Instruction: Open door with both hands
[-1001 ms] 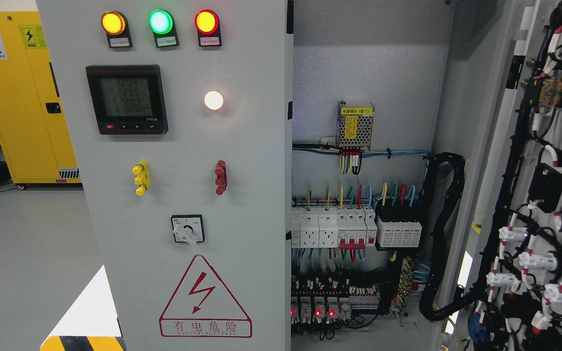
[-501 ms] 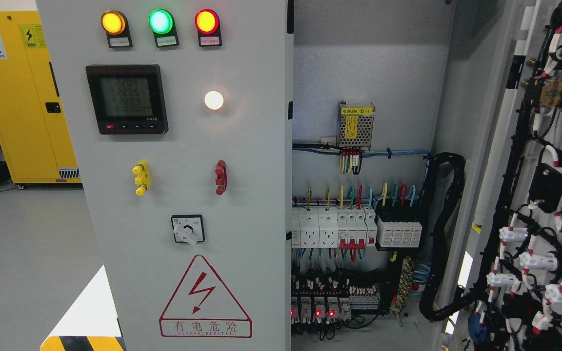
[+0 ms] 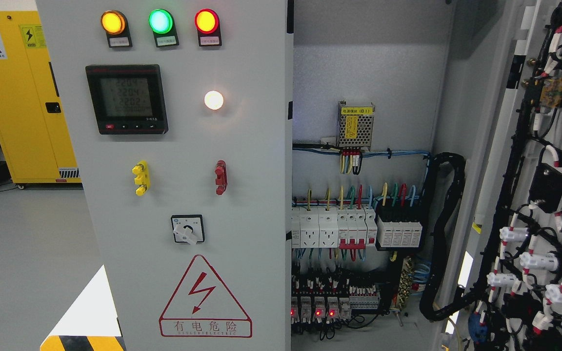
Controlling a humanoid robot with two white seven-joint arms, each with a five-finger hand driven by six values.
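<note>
Right-hand grey metal cabinet door [image 3: 544,195], its inner side full of black wiring, stands swung wide at the right edge, probably fully open, exposing the breaker rows [image 3: 354,226], and I see neither robot hand, so their state I cannot tell.

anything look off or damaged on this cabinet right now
Nothing looks damaged or askew. The grey left door is shut, with its amber, green and red lamps lit and its black digital meter on. The right door is swung wide open, exposing the wired breakers. Neither robot hand is in view.
</note>
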